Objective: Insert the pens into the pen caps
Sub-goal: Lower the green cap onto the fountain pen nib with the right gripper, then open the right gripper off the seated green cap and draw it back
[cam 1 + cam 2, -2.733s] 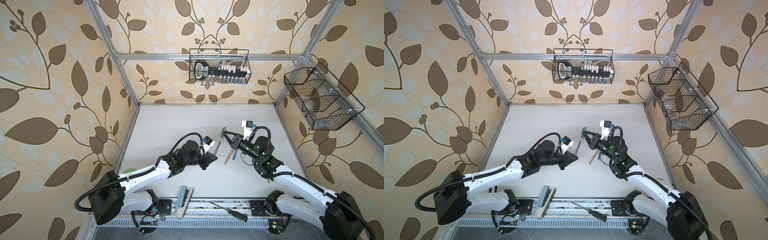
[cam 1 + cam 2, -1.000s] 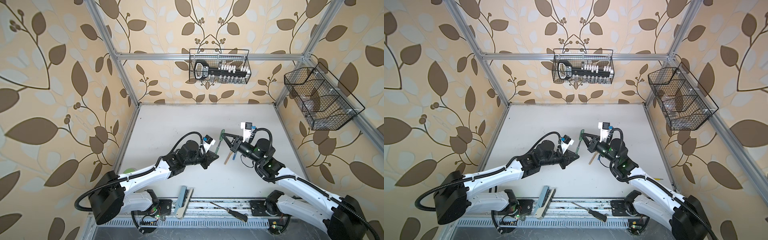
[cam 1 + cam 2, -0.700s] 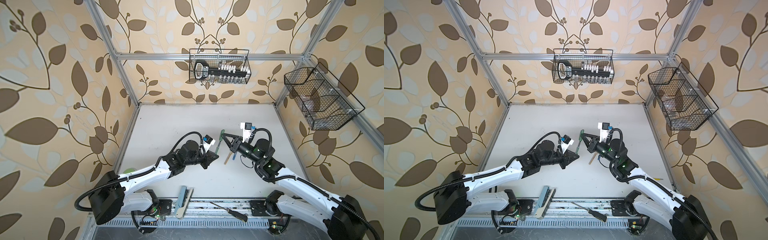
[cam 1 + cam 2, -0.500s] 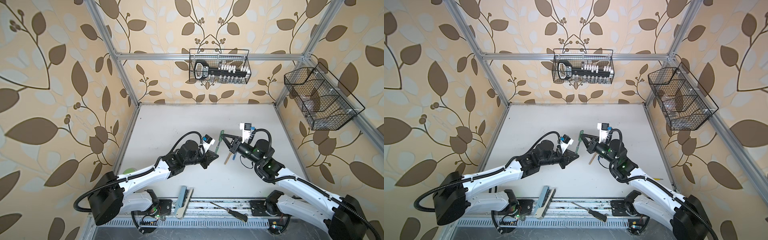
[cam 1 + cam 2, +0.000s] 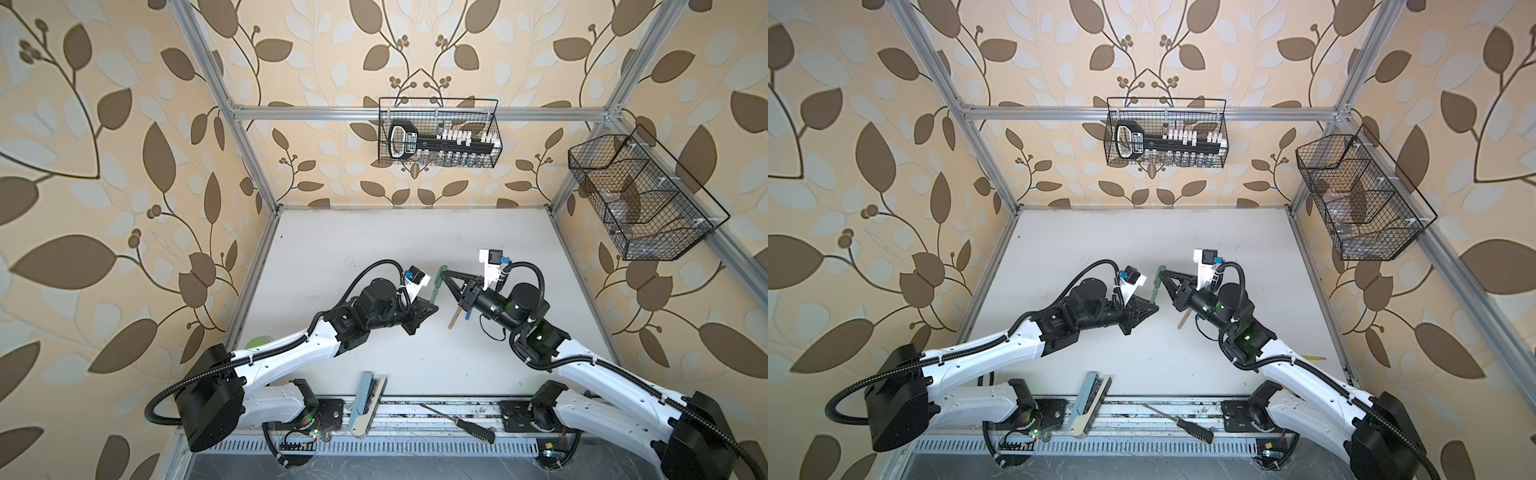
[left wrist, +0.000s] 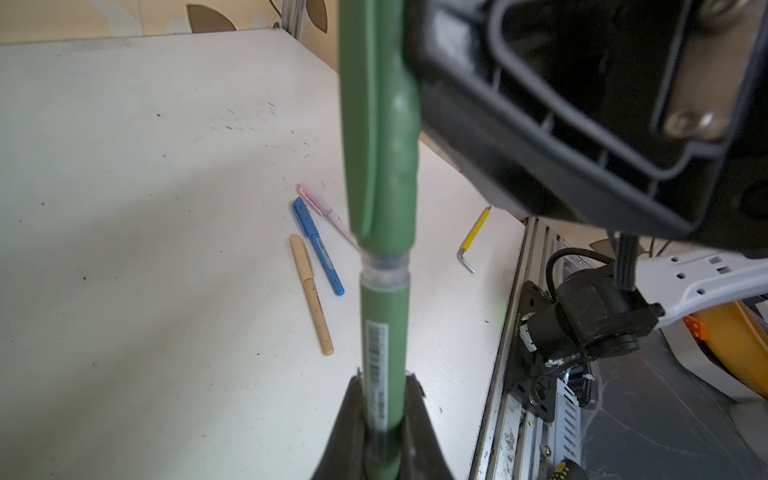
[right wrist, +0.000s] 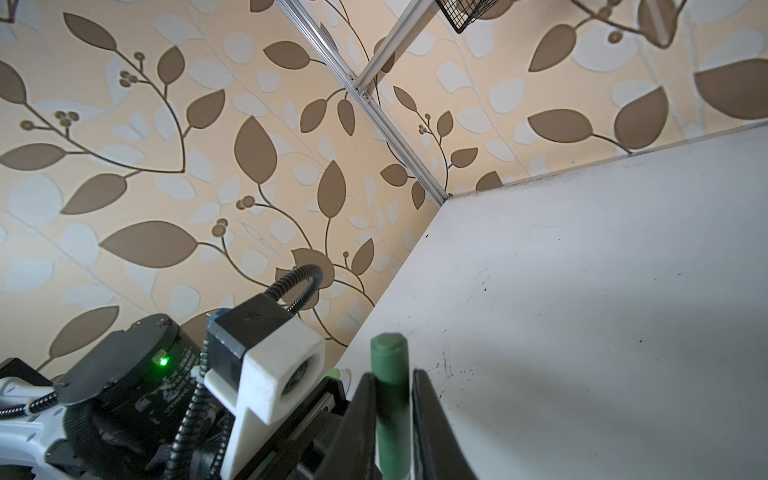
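A dark green pen [image 6: 382, 332] stands between my two grippers above the table's middle. My left gripper [image 6: 382, 399] is shut on its barrel, also seen in both top views [image 5: 434, 296] [image 5: 1154, 295]. The green pen cap [image 6: 380, 145] sits over the pen's tip end, and a clear ring shows between cap and barrel. My right gripper [image 7: 390, 382] has its jaws closed around that cap [image 7: 388, 365], with only a hairline of light beside one finger. Blue [image 6: 318, 249], pale pink [image 6: 328, 212] and tan [image 6: 311, 295] pens lie capped on the table under the right gripper [image 5: 444, 274].
A yellow hex key [image 6: 471, 239] lies near the table's right edge. A black-handled screwdriver [image 5: 459, 422] and a grey-blue flat tool [image 5: 365, 397] rest on the front rail. Wire baskets hang on the back wall [image 5: 438, 139] and the right wall [image 5: 640, 199].
The green cap in my right gripper and the pen held by my left gripper have come together. Over the last second both arms have barely shifted.
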`<state>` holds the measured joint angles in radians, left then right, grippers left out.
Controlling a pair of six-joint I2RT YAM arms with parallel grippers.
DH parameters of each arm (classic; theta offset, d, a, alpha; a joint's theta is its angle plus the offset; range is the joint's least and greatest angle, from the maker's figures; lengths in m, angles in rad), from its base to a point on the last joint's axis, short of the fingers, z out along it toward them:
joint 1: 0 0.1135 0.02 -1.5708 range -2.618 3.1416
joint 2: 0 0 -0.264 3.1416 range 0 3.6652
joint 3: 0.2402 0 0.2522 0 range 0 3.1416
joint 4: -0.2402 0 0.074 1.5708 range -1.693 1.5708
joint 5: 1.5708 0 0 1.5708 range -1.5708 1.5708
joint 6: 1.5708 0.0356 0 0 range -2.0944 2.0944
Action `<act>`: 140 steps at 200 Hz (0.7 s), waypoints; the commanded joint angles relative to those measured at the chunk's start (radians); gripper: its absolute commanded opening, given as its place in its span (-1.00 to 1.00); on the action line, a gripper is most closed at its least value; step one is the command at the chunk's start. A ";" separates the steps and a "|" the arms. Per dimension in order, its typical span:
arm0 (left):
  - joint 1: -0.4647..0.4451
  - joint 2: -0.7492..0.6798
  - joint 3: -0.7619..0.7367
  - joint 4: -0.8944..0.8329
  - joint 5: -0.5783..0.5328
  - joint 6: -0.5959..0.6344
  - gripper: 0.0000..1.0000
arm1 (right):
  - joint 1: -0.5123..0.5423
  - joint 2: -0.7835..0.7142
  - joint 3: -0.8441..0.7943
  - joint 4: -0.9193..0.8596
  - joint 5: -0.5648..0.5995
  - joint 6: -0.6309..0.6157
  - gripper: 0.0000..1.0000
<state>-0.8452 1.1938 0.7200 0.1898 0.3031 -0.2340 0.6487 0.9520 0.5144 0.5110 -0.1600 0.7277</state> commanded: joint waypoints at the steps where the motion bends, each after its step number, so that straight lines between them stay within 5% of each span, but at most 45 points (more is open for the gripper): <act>1: -0.005 -0.016 0.060 0.040 -0.002 0.041 -0.92 | 0.006 -0.005 -0.010 -0.007 0.005 -0.019 -0.64; 24: -0.005 -0.011 0.065 0.017 -0.007 0.053 -0.92 | 0.008 -0.016 0.009 -0.049 -0.011 -0.047 -0.55; 54: -0.005 -0.010 0.071 -0.011 -0.009 0.067 -0.92 | -0.005 -0.063 0.047 -0.159 -0.030 -0.092 -0.12; 92: -0.005 -0.011 0.076 -0.026 0.021 0.065 -0.92 | -0.105 0.005 0.114 -0.129 -0.236 -0.032 -0.07; 140: -0.005 -0.007 0.078 -0.036 0.035 0.064 -0.94 | -0.111 0.069 0.177 -0.118 -0.291 -0.027 -0.13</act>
<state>-0.8452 1.1938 0.7521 0.1383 0.3115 -0.1890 0.5407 1.0058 0.6495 0.3851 -0.3855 0.6880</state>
